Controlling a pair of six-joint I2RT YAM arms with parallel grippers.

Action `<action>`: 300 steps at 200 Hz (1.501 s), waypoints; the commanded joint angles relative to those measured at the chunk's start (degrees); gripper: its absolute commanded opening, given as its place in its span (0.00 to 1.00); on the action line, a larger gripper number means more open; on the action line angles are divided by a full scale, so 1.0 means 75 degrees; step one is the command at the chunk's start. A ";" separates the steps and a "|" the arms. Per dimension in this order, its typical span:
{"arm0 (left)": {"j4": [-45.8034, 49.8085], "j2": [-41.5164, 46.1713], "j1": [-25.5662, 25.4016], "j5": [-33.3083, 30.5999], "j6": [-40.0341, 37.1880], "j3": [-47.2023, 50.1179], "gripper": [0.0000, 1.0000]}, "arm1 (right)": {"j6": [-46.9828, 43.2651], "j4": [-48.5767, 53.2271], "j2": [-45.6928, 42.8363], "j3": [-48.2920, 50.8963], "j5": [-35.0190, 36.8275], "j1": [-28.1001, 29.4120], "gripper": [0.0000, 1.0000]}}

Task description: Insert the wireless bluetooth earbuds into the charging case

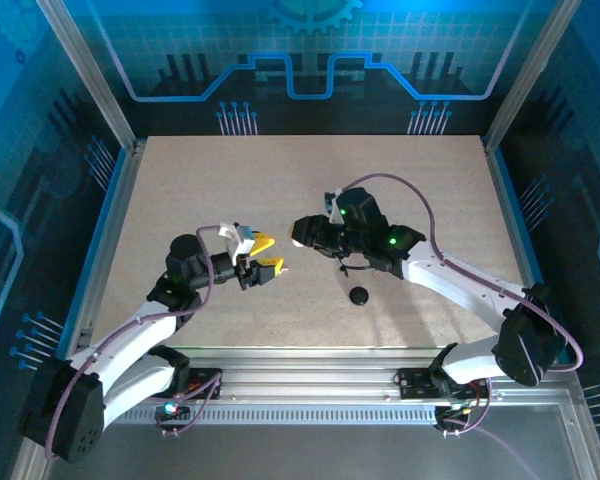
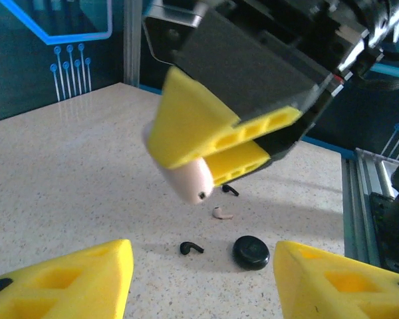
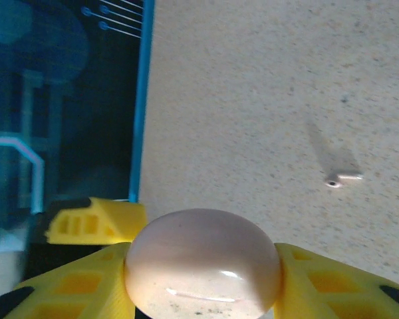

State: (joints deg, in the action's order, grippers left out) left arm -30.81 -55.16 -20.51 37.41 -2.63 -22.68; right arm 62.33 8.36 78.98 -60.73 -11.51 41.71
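My right gripper is shut on the round pale-pink charging case, holding it above the table near the middle. In the left wrist view that pink case hangs between the right gripper's yellow fingers. Just to its left, my left gripper faces it, open with nothing between its fingers. On the table beyond lie a black earbud, a pale earbud and another black earbud. The right wrist view also shows a pale earbud lying on the table.
A round black case lies shut on the table near the front right of centre. A blue rail and a metal frame border the speckled table.
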 commanded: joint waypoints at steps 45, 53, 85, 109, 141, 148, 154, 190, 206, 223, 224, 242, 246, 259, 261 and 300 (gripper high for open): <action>-0.1241 -0.0033 -0.0088 -0.0330 -0.0035 0.0207 0.58 | 0.0600 -0.1106 0.0048 -0.0059 0.0040 0.0434 0.47; -0.1502 -0.0050 -0.0089 -0.0338 0.0064 0.0299 0.58 | 0.0640 -0.1197 0.0112 -0.0077 0.0049 0.0494 0.47; -0.1933 -0.0119 -0.0089 -0.0468 0.0414 0.0422 0.58 | 0.0675 -0.1278 0.0342 -0.0253 0.0070 0.0665 0.47; -0.2156 -0.0190 -0.0089 -0.0609 0.0654 0.0443 0.57 | 0.0633 -0.1208 0.0414 -0.0355 0.0104 0.0754 0.47; -0.2611 -0.0383 -0.0089 -0.0595 0.1018 0.0539 0.55 | 0.0608 -0.1208 0.0369 -0.0342 0.0284 0.0890 0.47; -0.2649 -0.0420 -0.0089 -0.0598 0.1057 0.0536 0.55 | 0.0596 -0.1236 0.0356 -0.0355 0.0321 0.0924 0.47; -0.2664 -0.0449 -0.0089 -0.0602 0.1074 0.0531 0.54 | 0.0595 -0.1232 0.0362 -0.0362 0.0338 0.0937 0.47; -0.2779 -0.0514 -0.0089 -0.0645 0.1106 0.0526 0.49 | 0.0585 -0.1157 0.0350 -0.0452 0.0407 0.1017 0.47; -0.2859 -0.0524 -0.0089 -0.0664 0.1143 0.0536 0.46 | 0.0585 -0.1160 0.0356 -0.0457 0.0433 0.1039 0.47; -0.2874 -0.0536 -0.0089 -0.0640 0.1157 0.0539 0.41 | 0.0574 -0.1208 0.0388 -0.0493 0.0433 0.1059 0.47; -0.2875 -0.0540 -0.0089 -0.0634 0.1164 0.0533 0.40 | 0.0573 -0.1208 0.0390 -0.0493 0.0433 0.1071 0.47; -0.2897 -0.0506 -0.0089 -0.0649 0.1200 0.0539 0.34 | 0.0482 -0.1147 0.0426 -0.0591 0.0415 0.1109 0.46; -0.2894 -0.0509 -0.0089 -0.0644 0.1211 0.0533 0.32 | 0.0449 -0.1118 0.0438 -0.0617 0.0421 0.1116 0.46; -0.2866 -0.0486 -0.0089 -0.0650 0.1242 0.0519 0.26 | 0.0372 -0.1031 0.0438 -0.0665 0.0449 0.1140 0.46; -0.2856 -0.0486 -0.0089 -0.0651 0.1268 0.0516 0.26 | 0.0356 -0.1018 0.0432 -0.0667 0.0454 0.1144 0.46; -0.2735 -0.0438 -0.0089 -0.0577 0.1452 0.0433 0.21 | -0.0078 -0.0939 0.0268 -0.0634 0.0627 0.1142 0.59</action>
State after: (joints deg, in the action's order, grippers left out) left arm -50.35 -58.94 -20.80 32.18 7.40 -19.38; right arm 65.36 1.48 81.93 -63.51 -7.53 49.06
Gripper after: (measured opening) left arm 0.251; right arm 0.510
